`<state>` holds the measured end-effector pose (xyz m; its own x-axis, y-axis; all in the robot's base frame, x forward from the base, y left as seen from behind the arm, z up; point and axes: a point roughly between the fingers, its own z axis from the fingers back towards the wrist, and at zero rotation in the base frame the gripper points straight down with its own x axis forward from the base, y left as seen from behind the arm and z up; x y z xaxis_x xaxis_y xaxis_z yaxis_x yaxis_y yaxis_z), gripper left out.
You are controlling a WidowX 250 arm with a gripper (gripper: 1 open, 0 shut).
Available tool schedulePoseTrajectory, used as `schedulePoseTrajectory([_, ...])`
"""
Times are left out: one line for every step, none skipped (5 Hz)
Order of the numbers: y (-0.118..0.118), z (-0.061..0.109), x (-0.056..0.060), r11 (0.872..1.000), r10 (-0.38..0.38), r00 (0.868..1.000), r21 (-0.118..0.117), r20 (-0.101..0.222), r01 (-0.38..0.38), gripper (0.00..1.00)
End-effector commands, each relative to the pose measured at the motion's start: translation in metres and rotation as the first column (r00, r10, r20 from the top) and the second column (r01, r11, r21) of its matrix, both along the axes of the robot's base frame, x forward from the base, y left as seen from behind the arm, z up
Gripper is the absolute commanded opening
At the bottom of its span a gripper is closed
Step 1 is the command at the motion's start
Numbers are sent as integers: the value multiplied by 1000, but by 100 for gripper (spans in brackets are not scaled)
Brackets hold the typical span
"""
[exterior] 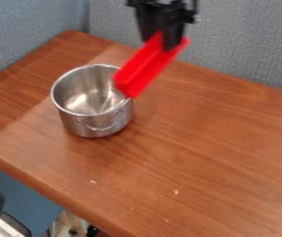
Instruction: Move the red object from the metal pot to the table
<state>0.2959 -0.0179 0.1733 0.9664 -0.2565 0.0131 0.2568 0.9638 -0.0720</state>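
Wood-grain counter (217,139) carried steel pot (92,100), interior bare. Fingers (165,37) clamped the red bar's (148,67) upper end; bar hung tilted above pot's right rim.

No legible text, label, brand, number or sign anywhere in view: none on pot (91,100), red object (146,67), worktop (205,148) or tool (165,39).

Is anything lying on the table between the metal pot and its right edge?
No, bare wood there in the camera view: pot, table.
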Motion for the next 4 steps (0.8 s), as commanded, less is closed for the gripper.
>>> schedulePoseTrajectory([5, 15, -22, 999, 32, 999, 21, 19, -32, 0])
schedulePoseTrajectory([-3, 17, -27, 999, -33, 999, 20, 4, 32, 0])
schedulePoseTrajectory([-9, 19, -30, 996, -91, 996, 6, -14, 91, 0])
schedulePoseTrajectory([-23, 11, -32, 990, -137, 990, 0, -28, 138, 0])
